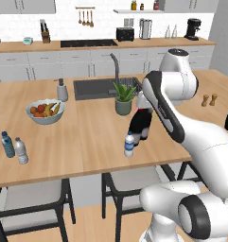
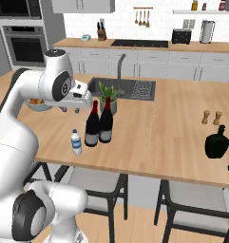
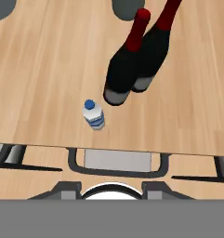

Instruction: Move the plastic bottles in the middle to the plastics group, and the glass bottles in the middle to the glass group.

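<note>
Small clear water bottle (image 1: 129,144) upright near front edge of worktop (image 1: 87,137), just left of and in front of two dark wine bottles (image 2: 99,124), which stand side by side, touching, before potted plant (image 2: 108,97). Plastics group (image 1: 14,148) well apart at worktop's left end, near fruit bowl (image 1: 45,111). Squat dark glass bottle (image 2: 217,141) at right end. Gripper raised above wine bottles, holding nothing; jaw state cannot tell.
</note>
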